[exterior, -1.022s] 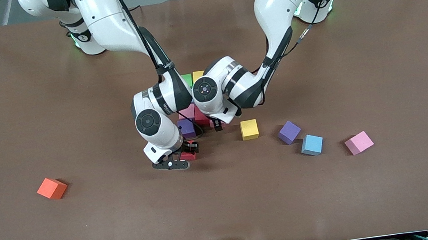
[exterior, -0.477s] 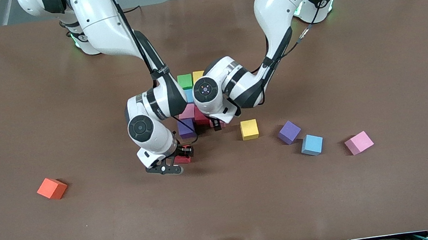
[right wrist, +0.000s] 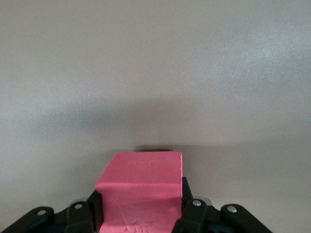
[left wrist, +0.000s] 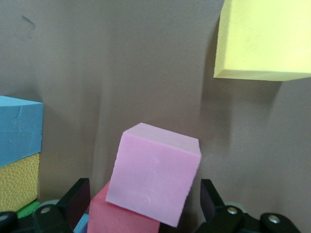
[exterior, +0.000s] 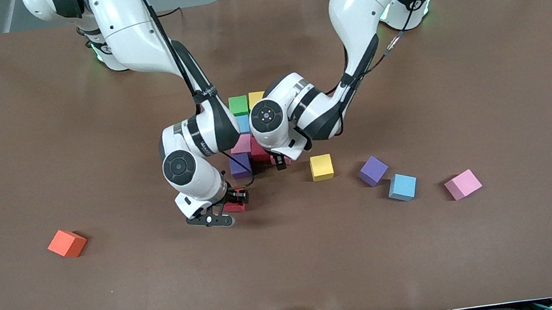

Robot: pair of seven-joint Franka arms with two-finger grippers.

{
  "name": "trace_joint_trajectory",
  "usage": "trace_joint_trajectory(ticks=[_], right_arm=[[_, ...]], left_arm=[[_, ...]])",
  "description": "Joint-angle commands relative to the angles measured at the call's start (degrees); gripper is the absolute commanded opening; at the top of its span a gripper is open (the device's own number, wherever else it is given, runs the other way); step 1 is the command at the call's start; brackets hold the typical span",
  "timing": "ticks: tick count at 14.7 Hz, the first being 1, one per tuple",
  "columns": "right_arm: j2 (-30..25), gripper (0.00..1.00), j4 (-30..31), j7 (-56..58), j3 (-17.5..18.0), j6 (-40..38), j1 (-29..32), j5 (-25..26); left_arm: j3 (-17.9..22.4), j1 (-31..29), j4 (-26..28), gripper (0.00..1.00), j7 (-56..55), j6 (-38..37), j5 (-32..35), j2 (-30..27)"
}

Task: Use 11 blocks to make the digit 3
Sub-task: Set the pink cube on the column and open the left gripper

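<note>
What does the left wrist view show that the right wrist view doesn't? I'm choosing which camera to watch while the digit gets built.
Only the left wrist view: a pink cube between the open left gripper's fingers, with a red cube beside it, light blue and yellow cubes, and a separate yellow cube.
Only the right wrist view: the right gripper shut on a single red cube.
Both: the brown tabletop and a cube between the fingers.

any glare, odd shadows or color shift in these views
Front view: even light, soft shadows beside the loose cubes, such as the yellow cube; no glare on the matte table. Left wrist view: the pink cube is sharp and throws a soft shadow. Right wrist view: the table looks washed-out grey, with a dark band above the red cube.
</note>
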State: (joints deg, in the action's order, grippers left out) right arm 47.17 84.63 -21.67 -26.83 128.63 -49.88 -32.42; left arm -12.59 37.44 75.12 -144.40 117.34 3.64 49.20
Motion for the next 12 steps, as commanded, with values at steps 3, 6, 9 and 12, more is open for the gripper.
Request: trace_joint_trajectory(ticks=[3,6,9,12], right_arm=[[-0.7,0.3,0.0,-0.7,0.9,-0.5,0.0,0.6],[-0.4,0.3,0.0,-0.7,1.2,-0.4,0.0,0.6],[-0.4,0.3,0.0,-0.6,2.1,-0.4,0.0,0.8],[-0.4,0.3,0.0,-0.3,2.3,-0.5,-0.3,0.9]], left_arm=[[0.0,-0.4,0.9,1.0,0.0,-1.7,-0.4,-2.5],[0.2,-0.7,1.0,1.0,2.4,-3.0,-0.2,-3.1],[0.2,-2.5,1.1,1.0,6.1,-4.7,2.9,-3.1],[0.3,-5.5,0.9,1.0,12.4,-6.4,3.6,-3.4]])
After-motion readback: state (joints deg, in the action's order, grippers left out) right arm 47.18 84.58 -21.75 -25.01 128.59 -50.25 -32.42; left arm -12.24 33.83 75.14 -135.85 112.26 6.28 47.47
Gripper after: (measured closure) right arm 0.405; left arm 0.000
